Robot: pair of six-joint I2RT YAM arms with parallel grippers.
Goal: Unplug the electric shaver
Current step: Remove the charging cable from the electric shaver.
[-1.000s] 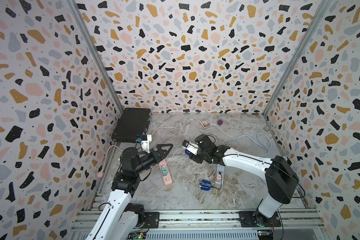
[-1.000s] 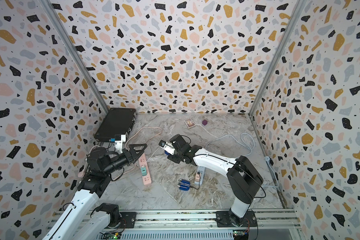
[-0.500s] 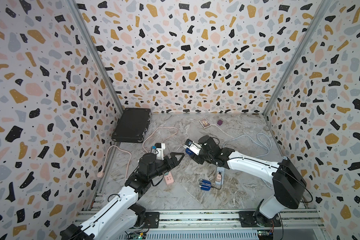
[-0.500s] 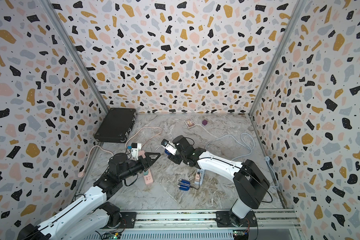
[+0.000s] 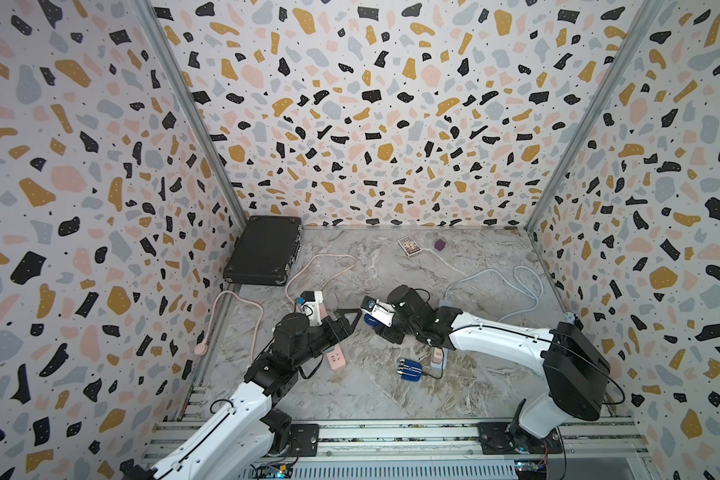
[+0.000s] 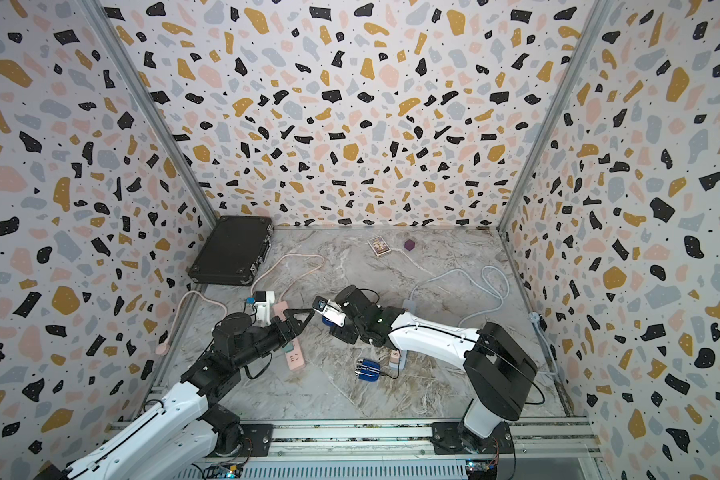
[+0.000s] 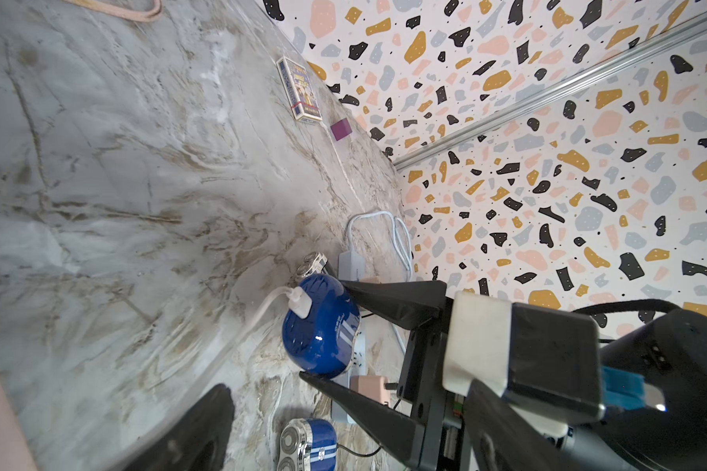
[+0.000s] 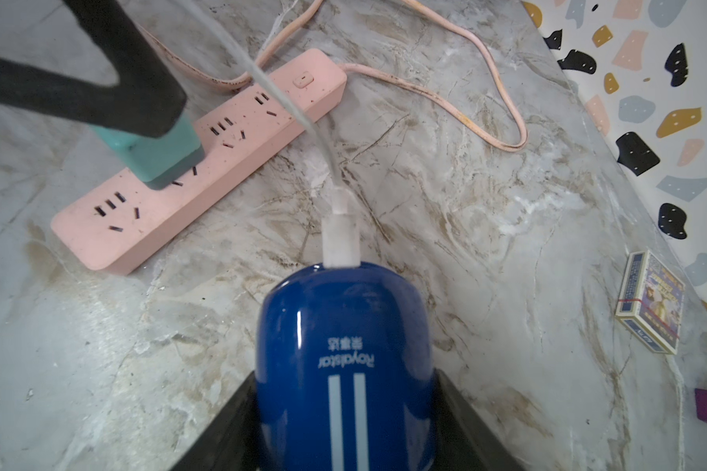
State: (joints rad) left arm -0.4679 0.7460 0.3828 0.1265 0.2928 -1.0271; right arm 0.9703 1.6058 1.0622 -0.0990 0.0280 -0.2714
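Plainly, in both top views the right gripper (image 5: pixel 376 321) is clamped on the blue electric shaver (image 5: pixel 370 320) near the middle of the table (image 5: pixel 391 395). The left gripper (image 5: pixel 350 316) sits just beside it, jaws spread and empty, above the pink power strip (image 5: pixel 336 358).

From the left wrist, a white plug (image 7: pixel 301 304) sits in the shaver's end, its cable trailing away.

From the right wrist, black fingers (image 8: pixel 466 428) press both sides of the shaver, with the plug seated.
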